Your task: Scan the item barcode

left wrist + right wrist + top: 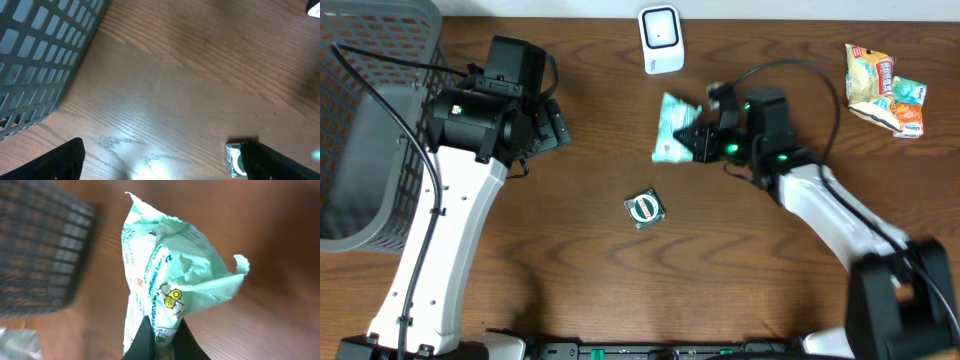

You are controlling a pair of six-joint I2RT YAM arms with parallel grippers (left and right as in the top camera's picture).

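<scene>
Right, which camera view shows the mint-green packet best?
Right wrist: the mint-green packet fills the frame, pinched by the right gripper. Overhead shows it small, near the white scanner. Left wrist view misses it.

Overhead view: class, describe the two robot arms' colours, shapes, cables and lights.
The left arm and right arm have smooth white shells and boxy black joint housings. Thin black cables loop along each. Green lights glow near the wrists. The left end effector and right end effector are black.
</scene>
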